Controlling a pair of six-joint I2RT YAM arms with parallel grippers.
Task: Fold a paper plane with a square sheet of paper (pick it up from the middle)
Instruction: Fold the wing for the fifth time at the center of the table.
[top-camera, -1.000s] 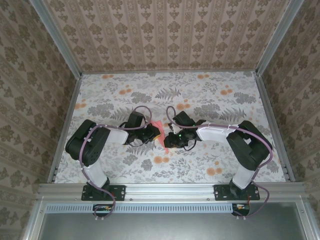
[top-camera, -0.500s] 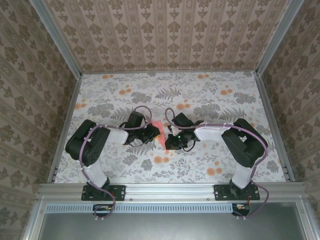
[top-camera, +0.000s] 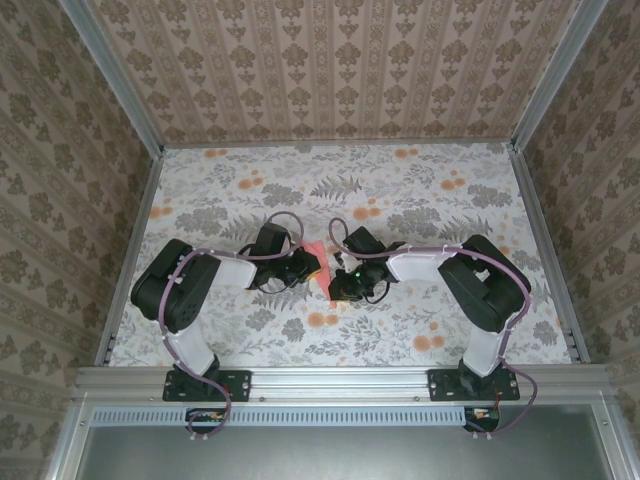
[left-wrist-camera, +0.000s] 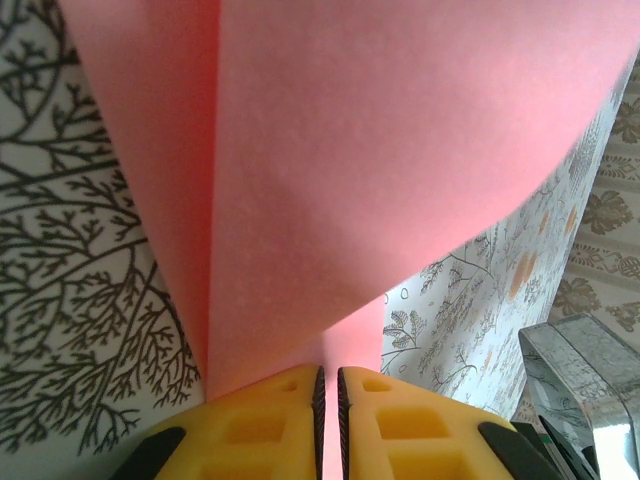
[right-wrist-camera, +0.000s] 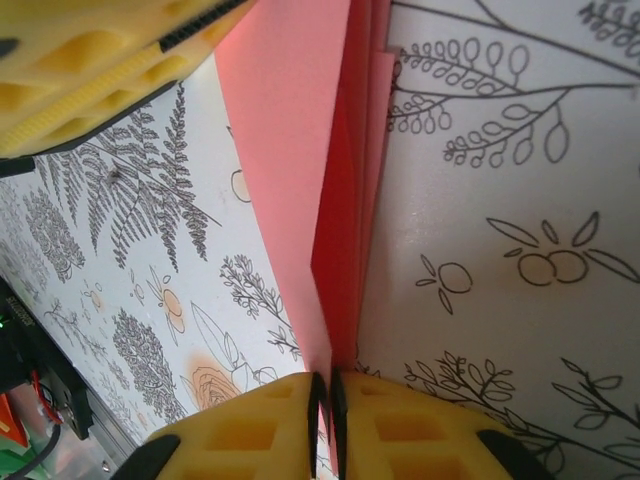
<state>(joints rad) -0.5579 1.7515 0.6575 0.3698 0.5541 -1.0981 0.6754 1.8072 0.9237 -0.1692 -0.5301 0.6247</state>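
From above, the folded pink paper (top-camera: 318, 262) is held near the middle of the table (top-camera: 450, 200), with bare cloth out to every edge. Both arms bend inward, elbows out. Left wrist: the left gripper (left-wrist-camera: 329, 385) pinches the paper's edge. Right wrist: the right gripper (right-wrist-camera: 327, 390) clamps its layered folds.

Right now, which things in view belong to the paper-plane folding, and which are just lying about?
Part of the job:
- thin salmon-pink folded paper sheet
- left gripper, yellow pads shut on it
- right gripper, yellow pads shut on it

Just surroundings:
- grey-and-orange floral-printed table surface
- beige patterned wall panels
- aluminium frame rail
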